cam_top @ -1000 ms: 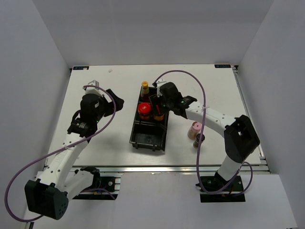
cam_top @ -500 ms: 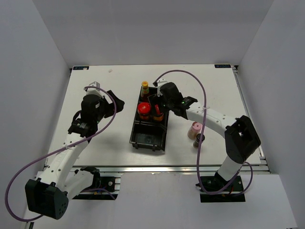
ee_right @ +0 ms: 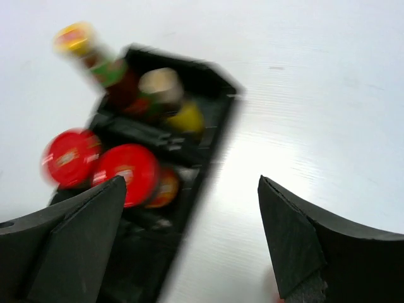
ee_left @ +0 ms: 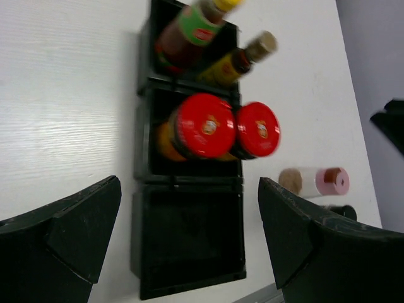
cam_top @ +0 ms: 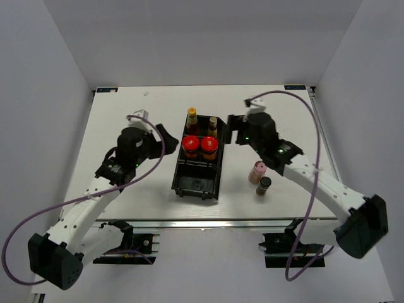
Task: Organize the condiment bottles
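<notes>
Both arms are held bent over the table [cam_top: 120, 113], the left gripper [cam_top: 163, 134] left of the black plastic bin [cam_top: 196, 187] and the right gripper [cam_top: 235, 130] right of it, each spread wide on nothing. Between them, two round red-lidded jars [cam_top: 190, 147] are seated in the bin's middle compartment and two slim brown bottles [cam_top: 191, 120] in the far one. A pink-capped bottle [cam_top: 257, 172] and a black-capped bottle [cam_top: 264, 185] are set on the table right of the bin.
</notes>
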{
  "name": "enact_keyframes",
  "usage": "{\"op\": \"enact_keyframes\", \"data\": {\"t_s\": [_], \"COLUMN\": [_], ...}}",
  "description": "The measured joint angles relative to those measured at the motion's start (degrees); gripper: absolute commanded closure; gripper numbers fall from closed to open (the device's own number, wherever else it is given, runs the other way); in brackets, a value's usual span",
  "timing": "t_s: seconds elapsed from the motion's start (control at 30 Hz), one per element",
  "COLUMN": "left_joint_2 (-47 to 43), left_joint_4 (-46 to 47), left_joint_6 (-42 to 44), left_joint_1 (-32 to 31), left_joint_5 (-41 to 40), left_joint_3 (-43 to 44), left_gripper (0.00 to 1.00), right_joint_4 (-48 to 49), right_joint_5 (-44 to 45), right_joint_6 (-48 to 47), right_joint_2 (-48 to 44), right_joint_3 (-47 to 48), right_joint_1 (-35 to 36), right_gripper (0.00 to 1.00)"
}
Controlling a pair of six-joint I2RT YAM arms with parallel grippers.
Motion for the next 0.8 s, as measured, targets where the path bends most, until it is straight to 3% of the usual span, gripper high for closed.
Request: {"op": "enact_keyframes", "data": {"t_s": [0.2, 0.37, 0.57, 0.8], "left_joint_2": [11.72, 28.96, 43.58, 56.43], "left_joint_4": [0.61, 0.76, 0.31, -1.79], "left_joint_6": [4.24, 8.94, 11.76, 12.55], "left_joint_1": [-19.50, -31.43, -37.57, -39.80], "left_joint_5": [-5.70, -7.50, -6.51, -7.78], "left_joint_3": [10.19, 24.48, 33.73, 45.57], "left_gripper": [0.02, 0.02, 0.02, 0.02], "right_joint_4": [-3.37, -8.87, -11.93, -12.35], "right_joint_5": [5.68, 12.28, 17.51, 15.72], "right_joint_6": [7.34, 9.97, 11.54, 11.58], "right_joint_2": [-14.29, -22.14, -30.01, -30.05], "right_joint_3": [-11.02, -15.43, -16.41, -17.86], "right_joint_1": [-16.48, -22.25, -30.42, -33.92], "right_gripper": [0.11, 0.10, 0.11, 0.11]}}
